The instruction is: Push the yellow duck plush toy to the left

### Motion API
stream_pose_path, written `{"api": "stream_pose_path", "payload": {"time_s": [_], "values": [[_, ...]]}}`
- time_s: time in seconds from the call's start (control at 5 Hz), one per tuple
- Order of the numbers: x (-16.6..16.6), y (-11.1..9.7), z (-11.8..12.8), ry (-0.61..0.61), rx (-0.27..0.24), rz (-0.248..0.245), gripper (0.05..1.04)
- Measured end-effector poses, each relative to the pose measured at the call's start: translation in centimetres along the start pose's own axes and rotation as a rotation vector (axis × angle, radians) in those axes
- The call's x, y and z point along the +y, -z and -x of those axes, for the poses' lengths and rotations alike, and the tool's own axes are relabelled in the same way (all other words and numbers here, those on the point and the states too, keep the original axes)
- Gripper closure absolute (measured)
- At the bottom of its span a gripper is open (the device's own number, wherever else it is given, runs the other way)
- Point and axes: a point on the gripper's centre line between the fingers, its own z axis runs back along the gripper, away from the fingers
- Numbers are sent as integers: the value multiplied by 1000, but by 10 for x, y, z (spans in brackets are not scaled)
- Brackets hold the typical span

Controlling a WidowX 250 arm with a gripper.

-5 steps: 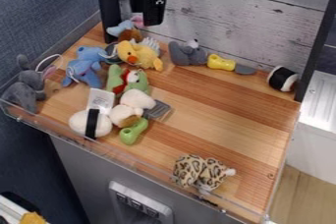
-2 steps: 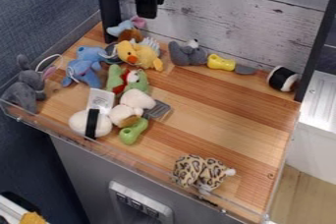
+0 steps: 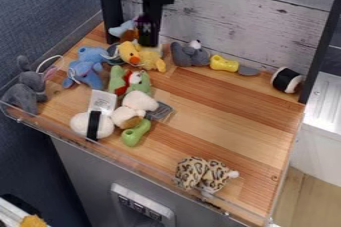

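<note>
Jaws of the black gripper (image 3: pixel 148 43) are seen by the back edge, near the yellow duck plush (image 3: pixel 151 60); whether they are parted or closed cannot be told. The duck is flanked by a blue plush (image 3: pixel 85 66) to its left and a grey plush (image 3: pixel 189 56) to its right. More room for moving is left across the counter (image 3: pixel 230 109), toward the black-and-white roll (image 3: pixel 287 79). A leopard-spotted plush (image 3: pixel 192 171) is set close to the front edge.
</note>
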Motion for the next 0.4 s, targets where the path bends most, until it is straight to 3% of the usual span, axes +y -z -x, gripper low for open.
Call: {"api": "stream_pose_path", "payload": {"time_s": [0.4], "values": [[0,24,9,-327,-33,-29,83]]}}
